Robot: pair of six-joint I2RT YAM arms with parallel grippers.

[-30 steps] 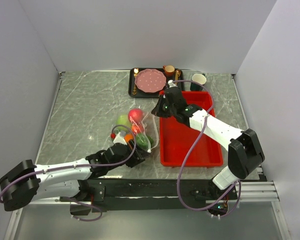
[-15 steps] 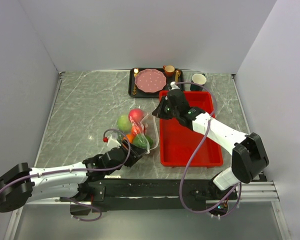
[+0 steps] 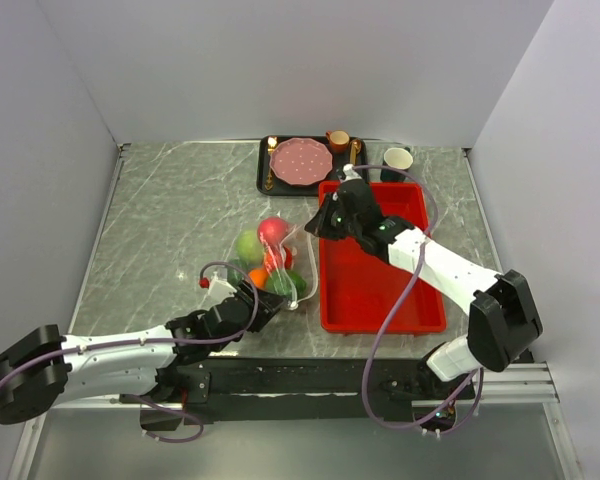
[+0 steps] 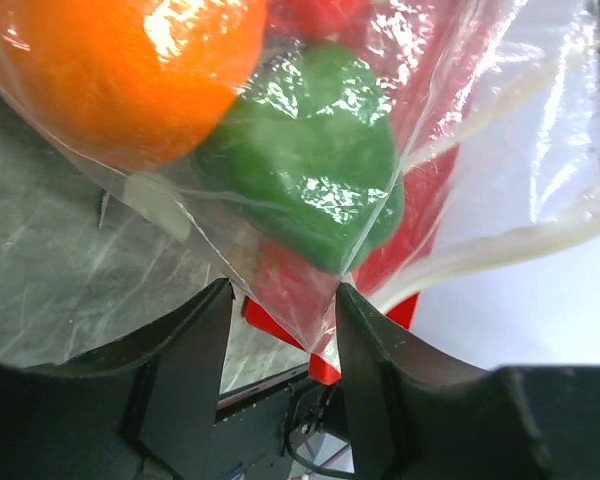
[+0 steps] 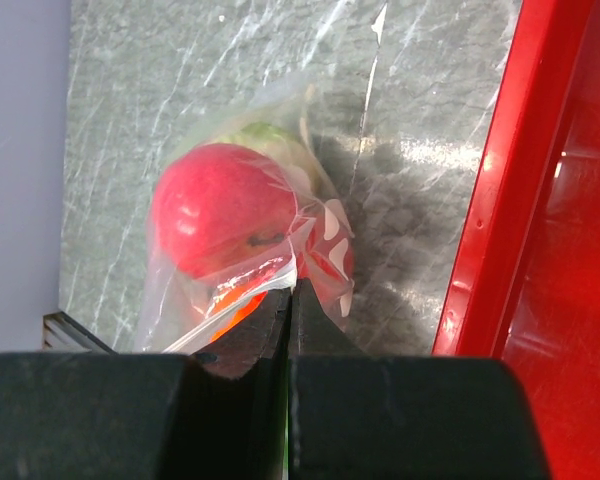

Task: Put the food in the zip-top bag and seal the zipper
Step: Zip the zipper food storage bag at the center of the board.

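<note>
**A:** What does everything sit on?

**B:** A grey marbled table point(image 3: 160, 220) walled in white, with both arm bases at its near edge.

**A:** What is nearest the bases?

**B:** The left gripper point(image 4: 282, 300), at 6 o'clock of the zip-top bag point(image 3: 280, 262). Its jaws stand apart, and the bag's lower film hangs between them unclamped.

**A:** And the food?

**B:** It is inside the bag, mid-table. An orange point(image 4: 130, 70) and a green pepper point(image 4: 300, 160) lie nearest that gripper. A red apple point(image 5: 220, 210) and a pale green cabbage point(image 3: 246, 244) lie at the far end. The zipper point(image 4: 520, 247) curves along the tray side, its halves apart.

**A:** The right arm?

**B:** It reaches over the red tray point(image 3: 380, 290), which lies at 3 o'clock of the bag. The right gripper point(image 5: 288, 290) is at the bag's 1 o'clock, its fingers pressed together on a pinch of film beside the apple.

**A:** Farthest back?

**B:** At 12 o'clock is a black tray point(image 3: 263, 170) carrying a pink plate point(image 3: 300, 160). A dark green cup point(image 3: 397, 160) stands at the tray's 3 o'clock.
</note>
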